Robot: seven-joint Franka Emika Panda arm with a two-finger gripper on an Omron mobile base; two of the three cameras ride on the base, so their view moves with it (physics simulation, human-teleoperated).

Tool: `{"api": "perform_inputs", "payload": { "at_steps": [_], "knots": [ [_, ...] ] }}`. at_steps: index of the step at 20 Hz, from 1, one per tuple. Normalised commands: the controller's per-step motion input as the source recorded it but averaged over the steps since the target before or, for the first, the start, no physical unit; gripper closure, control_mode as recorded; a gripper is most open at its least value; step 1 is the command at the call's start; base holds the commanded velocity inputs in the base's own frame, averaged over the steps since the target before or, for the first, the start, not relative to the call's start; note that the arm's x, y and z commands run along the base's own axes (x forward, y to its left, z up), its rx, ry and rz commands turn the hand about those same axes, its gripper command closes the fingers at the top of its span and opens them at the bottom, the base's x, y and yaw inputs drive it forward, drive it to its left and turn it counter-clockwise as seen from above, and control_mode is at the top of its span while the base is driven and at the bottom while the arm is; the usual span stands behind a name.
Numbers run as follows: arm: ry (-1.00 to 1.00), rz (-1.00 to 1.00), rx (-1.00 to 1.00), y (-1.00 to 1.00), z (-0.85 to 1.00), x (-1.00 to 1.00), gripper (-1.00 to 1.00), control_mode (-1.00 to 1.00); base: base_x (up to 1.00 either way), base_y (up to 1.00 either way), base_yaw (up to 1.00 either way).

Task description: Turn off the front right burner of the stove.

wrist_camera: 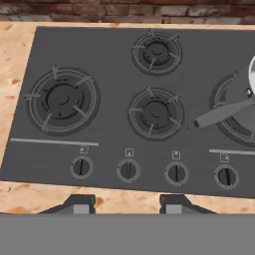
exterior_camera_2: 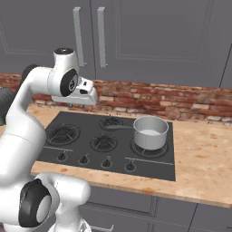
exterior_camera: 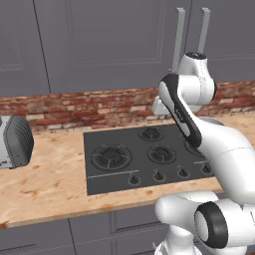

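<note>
- Stove [wrist_camera: 109,60]: black glass, thin white lines, dark knobs [wrist_camera: 128,171].
- Front right burner [exterior_camera_2: 149,148]: black, under a silver-grey pot [exterior_camera_2: 150,132].
- Desk [exterior_camera: 45,179]: light wood with orange-brown blotches.
- Backsplash [exterior_camera_2: 181,102]: red-brown brick, pale mortar.
- Cabinets [exterior_camera: 99,40]: plain grey, light grey handles.

Arm raised, elbow bent; gripper [wrist_camera: 124,203] faces down, 2 fingers apart, holding nothing.

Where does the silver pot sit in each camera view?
Left base view: hidden behind the white arm.
Right base view: round silver metal pot on the right burner of the flat black glass stove.
Hand view: its rim and grey handle at the right edge.
Shared landmark: the middle front burner.
</note>
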Motion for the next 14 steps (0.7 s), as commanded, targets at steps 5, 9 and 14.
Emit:
{"api": "perform_inputs", "payload": {
  "at_steps": [5, 9, 14],
  "knots": [
    [0.0, 0.0, 0.0, -0.31, -0.15, -0.1, -1.0, -1.0, 0.0, 0.0, 0.0],
    [0.0, -0.01, 0.0, -0.71, -0.33, -0.34, -1.0, -1.0, 0.0, 0.0, 0.0],
    [0.0, -0.02, 0.0, -0.81, -0.3, -0.36, -1.0, -1.0, 0.0, 0.0, 0.0]
  ]
}}
